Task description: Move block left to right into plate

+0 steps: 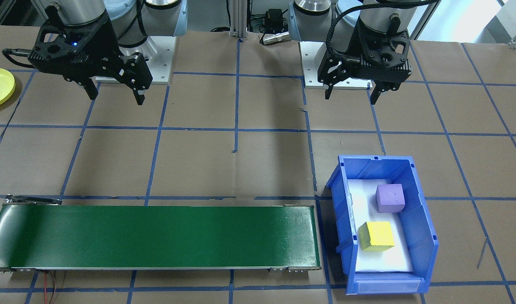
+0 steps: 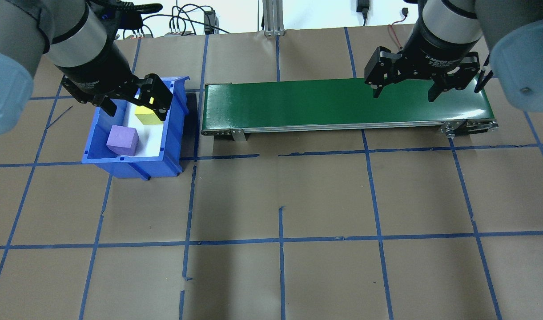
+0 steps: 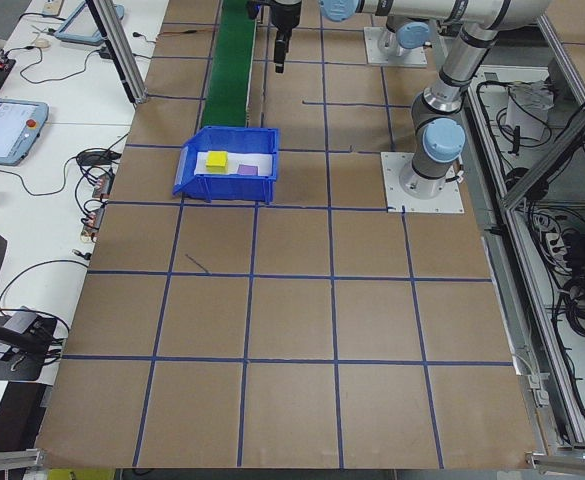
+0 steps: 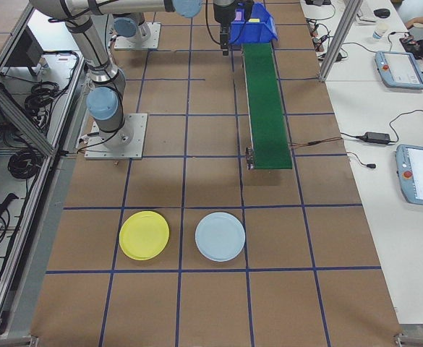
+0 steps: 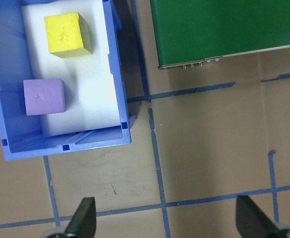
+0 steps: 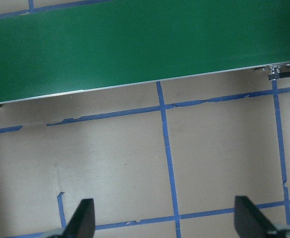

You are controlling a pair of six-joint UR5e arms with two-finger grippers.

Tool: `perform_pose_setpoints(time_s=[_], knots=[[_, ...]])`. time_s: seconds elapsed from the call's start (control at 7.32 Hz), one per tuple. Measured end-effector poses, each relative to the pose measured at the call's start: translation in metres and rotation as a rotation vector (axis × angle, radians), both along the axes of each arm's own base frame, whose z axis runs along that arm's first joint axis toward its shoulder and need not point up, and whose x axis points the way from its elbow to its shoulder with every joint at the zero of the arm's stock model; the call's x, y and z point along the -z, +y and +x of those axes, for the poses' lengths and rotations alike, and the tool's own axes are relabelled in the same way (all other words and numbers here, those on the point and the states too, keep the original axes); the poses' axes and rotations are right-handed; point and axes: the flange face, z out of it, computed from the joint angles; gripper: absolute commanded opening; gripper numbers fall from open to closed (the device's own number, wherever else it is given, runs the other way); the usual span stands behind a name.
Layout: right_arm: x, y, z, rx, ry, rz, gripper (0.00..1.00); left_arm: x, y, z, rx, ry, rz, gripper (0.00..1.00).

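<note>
- On the paper-covered table (image 2: 324, 195), a green conveyor belt (image 2: 342, 104) lies just beside the blue bin (image 1: 422, 236).
- Yellow plate (image 4: 144, 235) sits well apart, beside a pale blue plate (image 4: 220, 236).
- Right gripper (image 2: 404, 91), fingers spread, empty; its collar lettering is too blurred to read.
- Left gripper (image 1: 351, 93), likewise spread, empty.
- Yellow block (image 1: 377, 236) and purple block (image 1: 390, 197) sit in the bin.

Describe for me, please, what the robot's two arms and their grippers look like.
Both arms have silver-grey tube links with pale blue joint caps and square white base plates. Each ends in a black two-finger gripper: the left gripper carries a braided black cable looping down its wrist, while the right gripper shows a small blue light on its body and small white patches near the fingers. White lettering rings the right wrist.
</note>
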Motion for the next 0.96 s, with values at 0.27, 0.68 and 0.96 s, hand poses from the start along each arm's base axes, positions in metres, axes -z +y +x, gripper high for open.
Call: perform_pose_setpoints(time_s=[0.27, 0.68, 0.96], knots=[[0.000, 0.000, 0.000, 0.000, 0.002, 0.000, 1.00, -0.002, -0.001, 0.001, 0.005, -0.001, -0.005, 1.00], [0.000, 0.000, 0.000, 0.000, 0.002, 0.000, 1.00, -0.009, -0.017, 0.051, 0.043, -0.008, -0.026, 1.00], [0.000, 0.000, 0.000, -0.001, 0.002, 0.000, 1.00, 0.019, -0.041, 0.119, 0.134, -0.005, 0.014, 1.00]])
